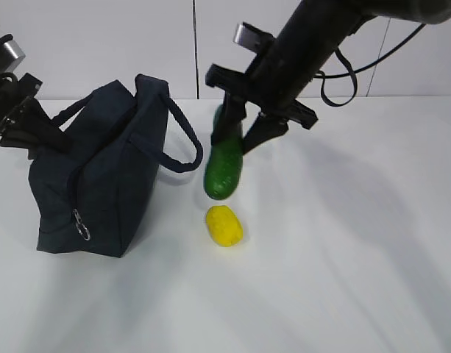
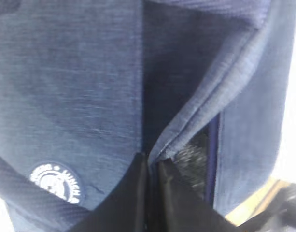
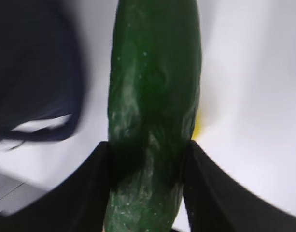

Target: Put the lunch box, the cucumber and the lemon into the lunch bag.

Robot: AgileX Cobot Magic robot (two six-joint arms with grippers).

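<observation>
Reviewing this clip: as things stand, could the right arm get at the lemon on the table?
Probably not yet. The lemon lies in the open with nothing over it, close below the right gripper, but that gripper is shut on the cucumber, so it would likely have to put the cucumber down first.

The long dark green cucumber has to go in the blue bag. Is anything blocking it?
Nothing visible lies between the dark green cucumber and the navy fabric lunch bag, only its loop handle arching beside the opening.

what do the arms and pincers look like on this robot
Both arms are black. The right pincer has flat dark fingers under a wide black crossbar, with a silver-grey block near the wrist and loose black cables behind. The left pincer has matching dark fingers.
</observation>
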